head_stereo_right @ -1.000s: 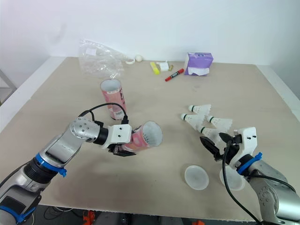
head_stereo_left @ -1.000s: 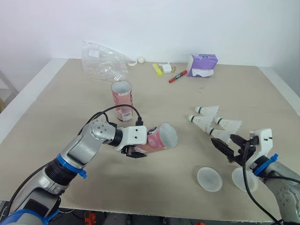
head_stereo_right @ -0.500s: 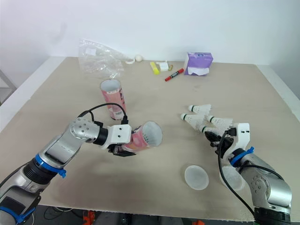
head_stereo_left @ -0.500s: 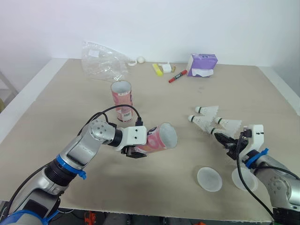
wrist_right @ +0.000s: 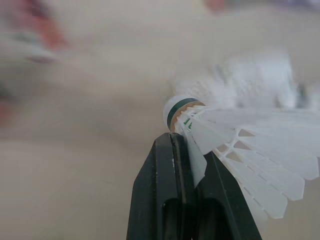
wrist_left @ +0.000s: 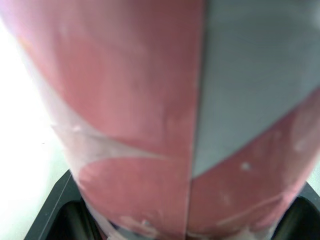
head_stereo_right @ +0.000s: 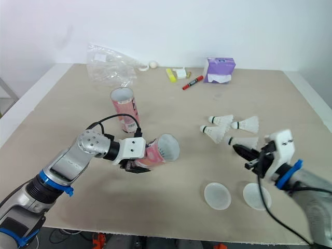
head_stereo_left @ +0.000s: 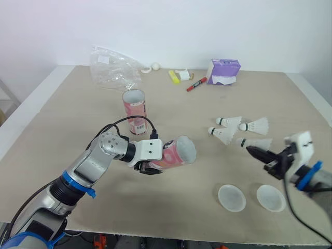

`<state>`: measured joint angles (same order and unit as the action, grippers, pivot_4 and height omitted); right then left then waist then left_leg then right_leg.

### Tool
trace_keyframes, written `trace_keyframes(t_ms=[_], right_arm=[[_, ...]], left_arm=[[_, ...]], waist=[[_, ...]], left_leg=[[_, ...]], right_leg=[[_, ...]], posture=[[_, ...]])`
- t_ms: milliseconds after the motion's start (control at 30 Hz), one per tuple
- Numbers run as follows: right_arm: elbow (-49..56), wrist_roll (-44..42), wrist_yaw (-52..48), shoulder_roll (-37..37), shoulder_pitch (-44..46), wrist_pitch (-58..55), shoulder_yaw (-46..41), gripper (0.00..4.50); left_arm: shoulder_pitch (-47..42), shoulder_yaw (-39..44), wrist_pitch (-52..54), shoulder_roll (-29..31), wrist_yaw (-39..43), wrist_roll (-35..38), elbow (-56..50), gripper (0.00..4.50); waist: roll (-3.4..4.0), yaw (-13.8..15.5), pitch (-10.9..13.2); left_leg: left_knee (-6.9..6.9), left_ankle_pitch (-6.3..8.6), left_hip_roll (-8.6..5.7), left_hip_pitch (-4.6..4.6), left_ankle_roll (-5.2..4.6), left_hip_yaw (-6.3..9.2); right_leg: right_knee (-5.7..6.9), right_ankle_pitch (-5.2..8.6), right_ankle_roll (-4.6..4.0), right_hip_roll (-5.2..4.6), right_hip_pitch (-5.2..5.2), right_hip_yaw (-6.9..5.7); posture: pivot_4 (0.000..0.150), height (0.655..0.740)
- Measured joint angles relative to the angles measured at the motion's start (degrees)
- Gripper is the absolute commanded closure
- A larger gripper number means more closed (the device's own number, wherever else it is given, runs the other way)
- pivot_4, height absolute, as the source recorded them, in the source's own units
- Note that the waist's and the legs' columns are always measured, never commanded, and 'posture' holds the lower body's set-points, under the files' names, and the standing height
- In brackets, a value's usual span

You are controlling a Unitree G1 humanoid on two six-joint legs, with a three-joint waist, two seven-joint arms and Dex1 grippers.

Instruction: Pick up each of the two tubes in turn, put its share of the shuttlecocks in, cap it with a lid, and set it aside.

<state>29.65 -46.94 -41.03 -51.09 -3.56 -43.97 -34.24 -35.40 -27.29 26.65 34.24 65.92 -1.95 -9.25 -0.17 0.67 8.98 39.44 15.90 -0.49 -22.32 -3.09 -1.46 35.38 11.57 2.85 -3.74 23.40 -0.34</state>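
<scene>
**Tube held tilted, one shuttlecock pinched by the right gripper**

The left gripper (head_stereo_left: 149, 167) is clenched around a pink tube (head_stereo_left: 172, 154), near its closed end. The long axis of this tube is tilted, with the mouth end raised. Its open mouth points to the robot's right and a little toward the camera. The tube is above the middle of the table (head_stereo_left: 62, 109), on the robot's left side.

The second tube (head_stereo_left: 135, 111) stands upright on the table behind it, with the mouth upward.

The right gripper (head_stereo_left: 252, 150) is closed on a shuttlecock (head_stereo_left: 258, 142). It pinches the white skirt just behind the cork. The cork points to the robot's left, toward the mouth of the held tube, and the two are well apart.

Three other shuttlecocks (head_stereo_left: 229, 121) lie just beside it, farther from the robot, all with the cork to the left. Two round lids (head_stereo_left: 231, 197) lie flat near the front edge.

The table top is pale beige with a white rim, and a white wall is behind. Along the back edge there are a clear plastic bag (head_stereo_left: 116, 67), a red marker (head_stereo_left: 196, 84) and a purple packet (head_stereo_left: 224, 71).
</scene>
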Motion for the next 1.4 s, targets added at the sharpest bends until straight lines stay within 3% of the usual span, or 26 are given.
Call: trace_keyframes(t_ms=[200, 333, 700, 833, 1033, 1267, 1400], right_arm=[[8.54, 0.89, -4.84, -7.09, 6.48, 4.59, 3.59, 4.41], [14.79, 7.88, -9.69, -9.81, 8.45, 12.84, 14.06, 4.41], [14.45, 16.56, -11.81, -9.09, 13.51, 19.73, 26.07, 4.41], [13.68, 16.81, -12.37, -8.49, 18.29, 18.98, 29.51, 3.19], [12.88, 15.41, -13.8, -8.53, 18.44, 16.63, 29.37, 0.15], [12.48, 6.62, -11.91, -7.8, 16.2, 9.95, 20.73, 0.03], [9.21, 3.36, -10.93, -7.2, 8.65, 5.51, 12.53, 0.03]], left_arm=[[-0.56, -0.05, -1.23, -0.15, 0.66, 0.02, 1.0, 1.48], [-0.89, -0.22, -1.8, -0.69, 1.17, 0.09, 1.36, 1.48], [-0.66, 0.0, -1.69, -0.98, 0.96, 0.08, 1.29, 1.48], [-0.43, 0.01, -1.38, -1.21, 0.7, 0.06, 1.09, 1.48], [-0.21, 0.01, -1.38, -1.3, 0.59, 0.06, 0.71, 1.48], [-0.06, 0.0, -1.36, -1.44, 0.3, 0.05, 0.75, 1.48], [-0.05, -0.05, -1.58, -1.72, 0.12, 0.05, 0.78, 1.48]], waist=[[-0.2, 0.04, 0.07], [-0.21, 0.21, 0.06], [-0.32, 0.33, 0.1], [-0.35, 0.37, 0.11], [-0.39, 0.56, 0.1], [-0.4, 0.64, 0.09], [-0.5, 1.08, 0.07]], left_leg=[[0.01, -0.01, 0.15, -0.06, 0.01, 0.06], [0.01, -0.01, 0.1, -0.17, 0.01, 0.03], [0.03, -0.01, -0.01, -0.2, 0.0, -0.02], [0.03, -0.02, -0.02, -0.2, -0.01, -0.02], [0.03, -0.02, -0.02, -0.24, -0.01, -0.02], [0.03, -0.02, -0.01, -0.24, -0.01, 0.02], [0.02, -0.02, -0.01, -0.26, -0.01, 0.0]], right_leg=[[0.0, 0.02, -0.04, -0.04, 0.0, -0.2], [-0.19, 0.02, -0.03, -0.13, 0.0, -0.24], [-0.23, -0.02, 0.03, -0.55, 0.01, -0.31], [-0.23, -0.04, 0.01, -0.58, 0.0, -0.34], [-0.24, -0.02, -0.02, -0.64, 0.0, -0.3], [-0.24, -0.04, -0.05, -0.69, -0.01, -0.33], [-0.25, -0.04, -0.08, -0.72, 0.0, -0.32]], posture=[[0.15, 0.74], [0.15, 0.74], [0.15, 0.74], [0.15, 0.74], [0.15, 0.74], [0.15, 0.74], [0.15, 0.74]])
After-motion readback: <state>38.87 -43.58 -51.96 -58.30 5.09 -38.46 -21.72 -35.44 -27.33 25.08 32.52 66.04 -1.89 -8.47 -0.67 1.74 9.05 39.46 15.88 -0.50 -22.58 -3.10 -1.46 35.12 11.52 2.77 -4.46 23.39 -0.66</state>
